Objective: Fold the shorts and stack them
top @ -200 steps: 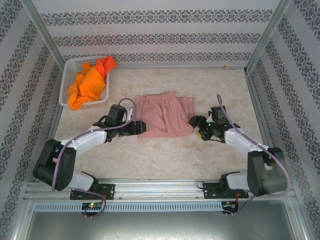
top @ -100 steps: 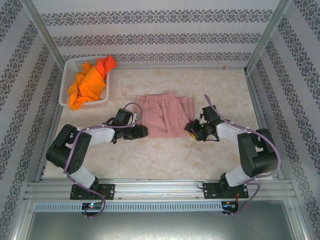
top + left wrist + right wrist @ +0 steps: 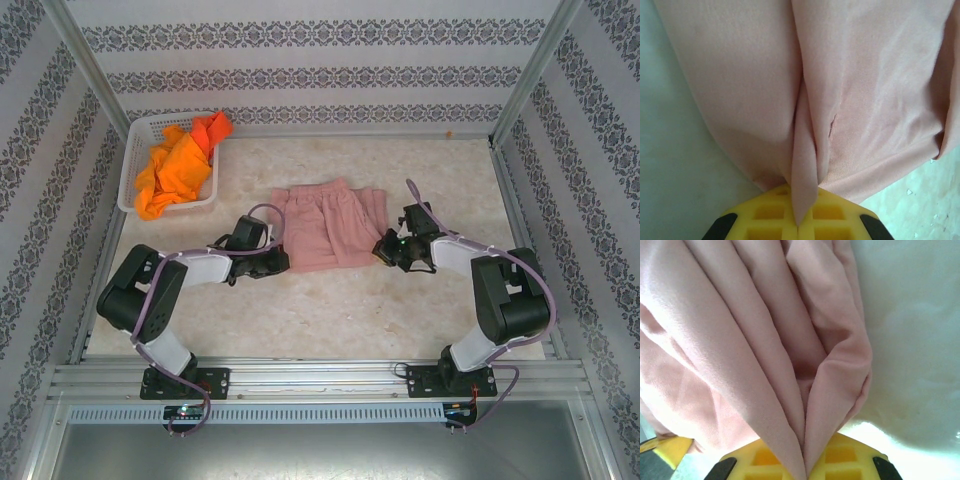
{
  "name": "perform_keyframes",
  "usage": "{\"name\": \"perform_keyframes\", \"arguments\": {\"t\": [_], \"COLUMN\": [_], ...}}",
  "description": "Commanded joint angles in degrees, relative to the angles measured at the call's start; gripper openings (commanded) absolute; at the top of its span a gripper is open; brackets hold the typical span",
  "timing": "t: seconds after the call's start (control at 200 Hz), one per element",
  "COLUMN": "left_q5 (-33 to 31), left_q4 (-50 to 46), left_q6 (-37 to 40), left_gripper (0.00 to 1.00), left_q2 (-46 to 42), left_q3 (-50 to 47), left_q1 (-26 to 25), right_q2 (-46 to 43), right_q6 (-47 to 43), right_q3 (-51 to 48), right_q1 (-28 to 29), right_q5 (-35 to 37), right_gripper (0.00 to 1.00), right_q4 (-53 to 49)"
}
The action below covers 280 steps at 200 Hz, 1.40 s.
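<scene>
**Both arms take hold of 1 pair.** The left jaws are clamped shut on a narrow pleat of the pink shorts (image 3: 865, 90). In the left wrist view the fold stands pinched between 2 yellow pads (image 3: 742, 225) at the garment's near hem, with pale counter (image 3: 670, 165) showing on either side.

The right jaws are likewise closed tight on a raised ridge of the same cloth (image 3: 740, 340). In the right wrist view it is gathered in deep lengthwise folds that run down between that arm's yellow pads (image 3: 850, 445).

From above, the pink shorts (image 3: 325, 228) lie spread near the middle of the marbled counter (image 3: 330, 310). The left jaws are at the near left corner of the shorts and the right jaws at their right edge. Both arms are bent low and reach inward from opposite sides.

At the counter's far left corner sits a white perforated basket (image 3: 126, 190). It holds a crumpled heap of orange shorts (image 3: 175, 170), with 1 flap draped over its back right rim. The number of orange pairs in the heap cannot be told. The basket stands well apart from the pink pair.
</scene>
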Motion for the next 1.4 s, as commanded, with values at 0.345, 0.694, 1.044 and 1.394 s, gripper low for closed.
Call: {"name": "perform_keyframes", "arguments": {"t": [0.345, 0.694, 1.044, 1.394], "left_q5": [-4.3, -2.8, -2.6, -1.6], "left_q4": [-5.1, -5.7, -6.9, -7.4], "left_q6": [2.5, 3.5, 5.1, 5.7], "left_gripper": [0.0, 0.0, 0.0, 0.0], "left_q2": [-8.2, -9.3, -9.0, -10.2], "left_q3": [-4.9, -6.2, -6.7, -7.8], "left_q1": [5.5, 8.2, 9.8, 11.5], "right_q2": [2.0, 4.9, 6.3, 5.8], "right_q6": [-9.1, -12.7, -14.2, -15.4], "right_q3": [3.0, 4.2, 5.0, 6.7], "right_q1": [-8.0, -11.0, -14.0, -16.5], "right_q5": [-0.2, -4.9, -6.9, -5.2], "right_gripper": [0.0, 0.04, 0.02, 0.02], "right_q4": [-6.6, -7.3, -8.6, -11.5]}}
